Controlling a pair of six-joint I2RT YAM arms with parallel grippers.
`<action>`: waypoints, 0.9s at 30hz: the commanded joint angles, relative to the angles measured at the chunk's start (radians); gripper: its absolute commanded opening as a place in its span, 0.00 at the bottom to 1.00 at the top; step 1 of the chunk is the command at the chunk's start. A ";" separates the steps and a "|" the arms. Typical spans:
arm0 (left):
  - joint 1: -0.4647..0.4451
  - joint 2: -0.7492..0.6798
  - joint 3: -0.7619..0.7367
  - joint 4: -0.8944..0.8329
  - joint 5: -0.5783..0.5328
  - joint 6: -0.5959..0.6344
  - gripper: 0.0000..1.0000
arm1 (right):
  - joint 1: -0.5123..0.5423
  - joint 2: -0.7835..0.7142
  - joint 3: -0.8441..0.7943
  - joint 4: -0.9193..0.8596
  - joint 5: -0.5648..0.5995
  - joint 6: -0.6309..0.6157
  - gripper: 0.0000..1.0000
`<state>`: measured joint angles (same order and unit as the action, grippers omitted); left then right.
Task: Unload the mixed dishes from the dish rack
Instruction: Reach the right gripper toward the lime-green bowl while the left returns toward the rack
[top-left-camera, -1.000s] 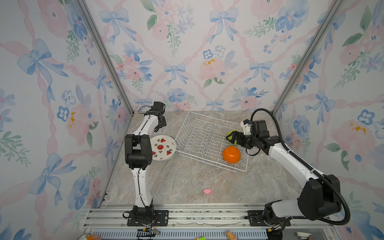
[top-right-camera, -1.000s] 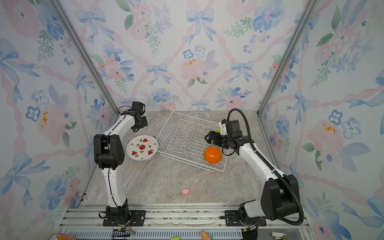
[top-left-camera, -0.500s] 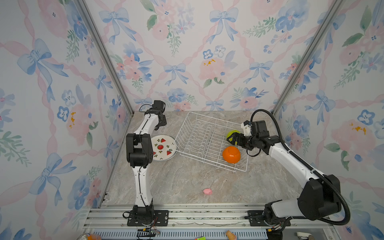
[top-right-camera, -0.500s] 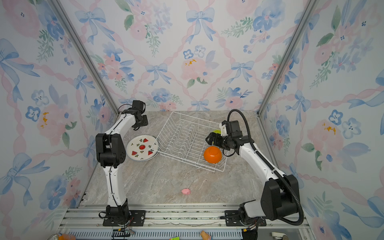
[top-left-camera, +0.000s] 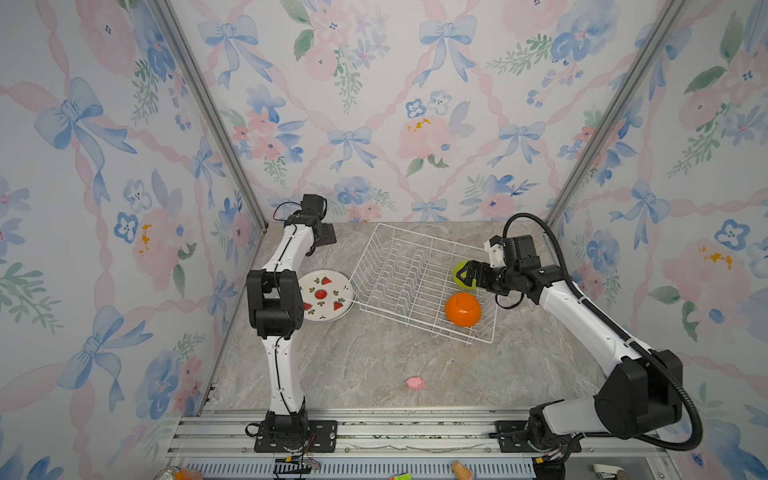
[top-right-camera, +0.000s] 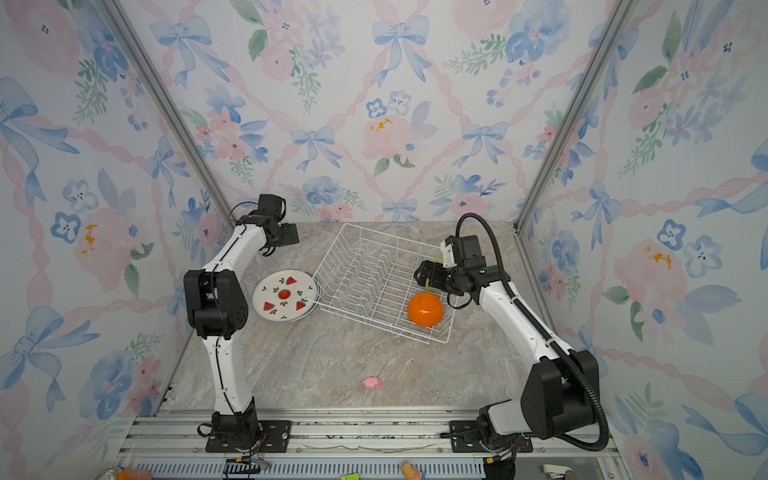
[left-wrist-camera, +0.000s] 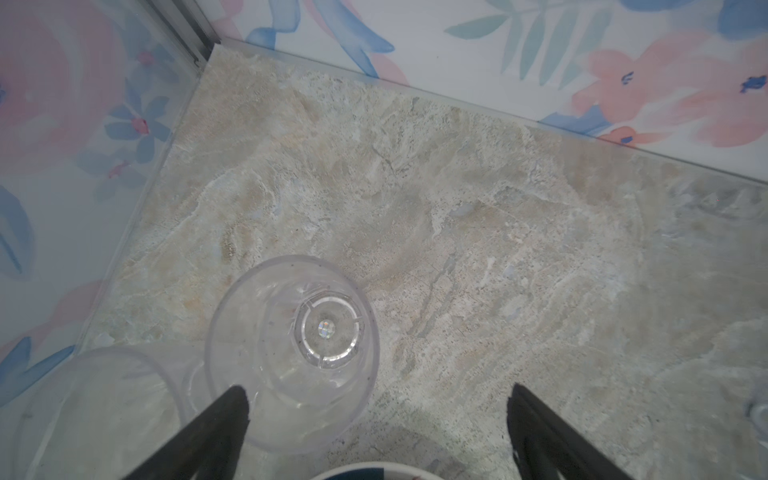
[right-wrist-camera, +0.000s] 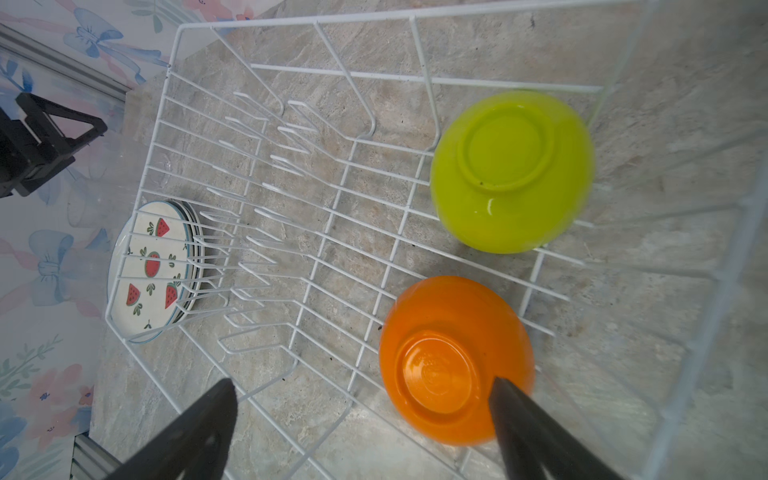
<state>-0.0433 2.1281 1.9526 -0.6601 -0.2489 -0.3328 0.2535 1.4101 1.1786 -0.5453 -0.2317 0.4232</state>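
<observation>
My left claw (left-wrist-camera: 376, 397) stands wide open, gripping nothing. A glass (left-wrist-camera: 291, 353) stands upright on the table (left-wrist-camera: 478, 232) just ahead of one finger (left-wrist-camera: 224, 419), whose tip overlaps its rim in the wrist view. A second glass (left-wrist-camera: 95, 415) sits just beside the first, outboard of that finger. Ahead of the claw I have bare table up to the corner where two walls (left-wrist-camera: 62, 124) meet, and that corner is near.

My right claw (right-wrist-camera: 361, 386) is wide open too, holding nothing, hovering over the rack (right-wrist-camera: 266, 232). The orange bowl (right-wrist-camera: 449, 357) lies upside down in the rack under one finger (right-wrist-camera: 528, 424). The green bowl (right-wrist-camera: 511, 170), also upside down, lies ahead of it by the rack's wall, close to the orange one but apart from it. Between the fingers and ahead I see bare wire and prongs. Beyond the rack's far corner the plates (right-wrist-camera: 141, 249) lie stacked on the table, and the corner wire crosses their rim. In both top views the two claws are well apart.
</observation>
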 joint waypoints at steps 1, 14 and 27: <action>-0.018 -0.111 -0.020 -0.003 0.017 -0.022 0.98 | -0.025 -0.058 0.026 -0.087 0.116 -0.031 0.97; -0.172 -0.506 -0.516 0.314 0.059 -0.150 0.98 | -0.121 -0.120 -0.038 -0.171 0.163 -0.048 0.97; -0.372 -0.703 -0.918 0.713 0.174 -0.244 0.98 | -0.117 -0.002 -0.089 -0.124 0.111 -0.028 0.84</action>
<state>-0.3916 1.4441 1.0637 -0.0605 -0.1127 -0.5385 0.1383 1.3716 1.0969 -0.6765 -0.0963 0.3897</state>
